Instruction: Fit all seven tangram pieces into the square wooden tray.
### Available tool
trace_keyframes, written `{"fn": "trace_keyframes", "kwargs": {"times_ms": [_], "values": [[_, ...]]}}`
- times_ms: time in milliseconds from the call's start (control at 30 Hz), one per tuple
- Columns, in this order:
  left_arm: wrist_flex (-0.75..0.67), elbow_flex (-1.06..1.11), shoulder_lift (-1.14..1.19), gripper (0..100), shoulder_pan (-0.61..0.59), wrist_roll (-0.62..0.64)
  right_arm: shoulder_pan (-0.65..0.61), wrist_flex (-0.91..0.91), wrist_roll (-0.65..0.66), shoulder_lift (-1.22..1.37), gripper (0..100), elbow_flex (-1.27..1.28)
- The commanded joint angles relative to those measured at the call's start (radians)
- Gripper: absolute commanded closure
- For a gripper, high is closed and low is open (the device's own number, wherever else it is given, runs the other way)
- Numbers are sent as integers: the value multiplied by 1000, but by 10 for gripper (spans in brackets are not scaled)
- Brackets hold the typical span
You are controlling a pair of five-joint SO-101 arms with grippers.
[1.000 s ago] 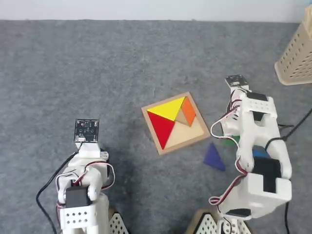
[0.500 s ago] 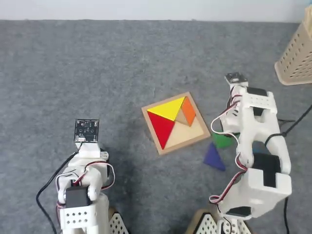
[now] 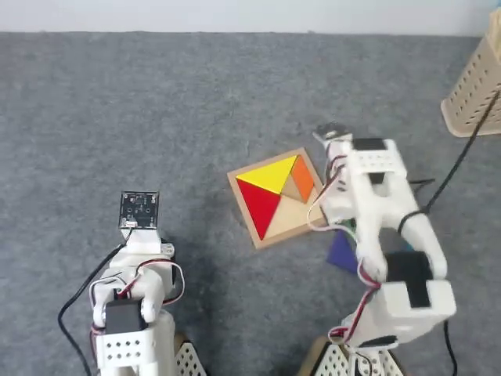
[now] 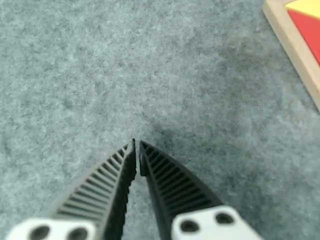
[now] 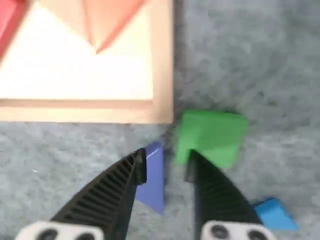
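Grey carpet (image 3: 156, 94) beyond tray (image 3: 243, 211) rim

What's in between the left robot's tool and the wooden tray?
Just bare grey carpet. The left wrist view shows it: the left tool hangs over the carpet, and nothing lies on the stretch up to the tray.

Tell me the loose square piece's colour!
The square piece is green, clearest in the right wrist view.

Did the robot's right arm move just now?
Yes. The right arm swung sideways toward the wooden tray in the high view, and now overlaps its near corner.
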Motion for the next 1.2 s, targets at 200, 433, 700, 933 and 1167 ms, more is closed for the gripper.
{"fn": "trace_keyframes", "kwargs": {"times_ms": [200, 433, 700, 933, 1167], "values": [[6, -19, -21, 988, -5, 8, 24, -124, -32, -85, 800, 97], [6, -19, -21, 988, -5, 8, 108, -143, -8, 36, 785, 18], [6, -19, -21, 988, -5, 8, 127, -136, 18, 35, 673, 15], [6, -19, -21, 988, -5, 8, 133, -111, 49, 47, 673, -21], [6, -19, -21, 988, -5, 8, 136, -137, -37, 159, 811, -23]]}}
